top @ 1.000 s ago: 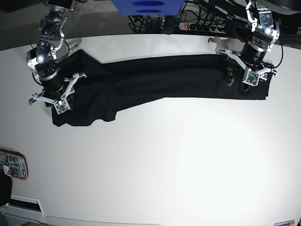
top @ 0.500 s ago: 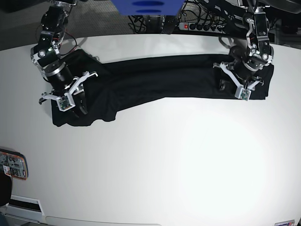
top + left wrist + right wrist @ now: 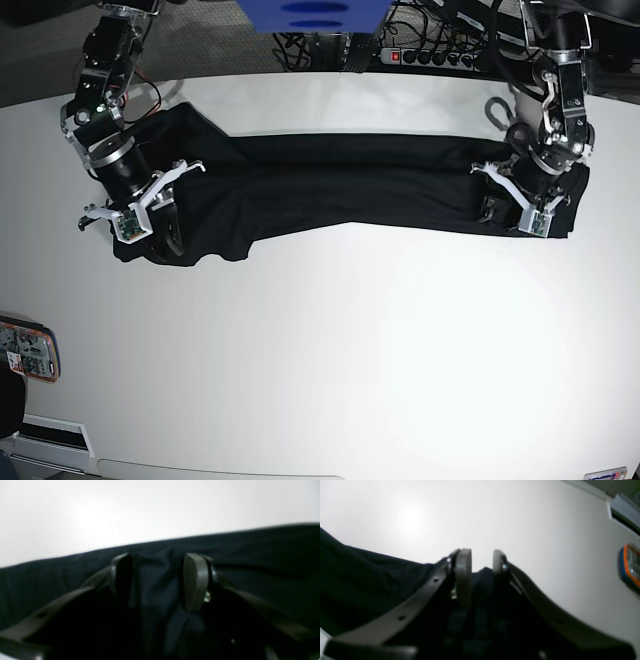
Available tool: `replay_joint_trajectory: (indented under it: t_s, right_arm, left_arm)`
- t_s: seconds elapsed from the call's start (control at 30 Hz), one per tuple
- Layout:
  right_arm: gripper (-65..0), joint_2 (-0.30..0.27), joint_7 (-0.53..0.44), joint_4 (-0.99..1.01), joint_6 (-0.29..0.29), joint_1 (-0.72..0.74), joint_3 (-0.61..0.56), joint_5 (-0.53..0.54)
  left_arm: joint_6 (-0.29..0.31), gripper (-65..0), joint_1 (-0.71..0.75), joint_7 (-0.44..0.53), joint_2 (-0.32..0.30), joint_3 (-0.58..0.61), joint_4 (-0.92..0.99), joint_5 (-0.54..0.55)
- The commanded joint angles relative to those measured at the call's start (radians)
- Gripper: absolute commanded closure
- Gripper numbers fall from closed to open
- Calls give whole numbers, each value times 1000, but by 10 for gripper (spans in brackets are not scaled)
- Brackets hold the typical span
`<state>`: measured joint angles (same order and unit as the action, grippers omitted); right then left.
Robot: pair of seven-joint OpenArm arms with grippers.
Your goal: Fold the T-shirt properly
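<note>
White tabletop point(image 3: 330, 350) all round, cables and a power strip point(image 3: 425, 56) along the back edge, and the T-shirt point(image 3: 340, 180) stretched into one long dark band across the far half of it.

What changed over the last second: only the left gripper's end of the cloth has moved toward the near side. The left gripper point(image 3: 515, 208) was sitting higher up on its end of the cloth and has come down closer to the front edge of the band there. The right gripper point(image 3: 152, 215) has shifted only a little over its bunched end. The band looks about as wide as it did a second ago.

Jaws: in the left wrist view, the left gripper point(image 3: 160, 580) has a ridge of fabric running up between its fingers point(image 3: 196, 580), but it's part open, not clamped on the shirt, with more cloth spreading to both sides and beyond the tips. In the right wrist view, the right gripper point(image 3: 481, 570) is set narrower, hovering above the cloth with nothing between its pads point(image 3: 463, 575). Bare table lies past those tips.

My read: it's shifting and straightening the already folded band. The right end is still rumpled, so I'd expect it to need smoothing before the next fold.
</note>
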<state>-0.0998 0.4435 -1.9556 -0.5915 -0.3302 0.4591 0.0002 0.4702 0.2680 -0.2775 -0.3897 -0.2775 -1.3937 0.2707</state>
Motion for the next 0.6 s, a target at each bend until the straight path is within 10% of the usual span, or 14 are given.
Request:
replay_joint_trajectory:
  t_s: [0.0, 0.27, 0.57]
  right_arm:
    - [-137, -7, -27, -21, 3, 7, 5, 17]
    - [-142, -7, -27, -23, -43, 9, 7, 17]
    - [-138, -59, -25, -26, -61, 3, 8, 317]
  left_arm:
    - [-20, -326, 32, -110, 5, -4, -25, -57]
    - [-18, -328, 53, -271, 18, -53, -341, -31]
    - [26, -326, 20, -648, -107, -273, -513, 373]
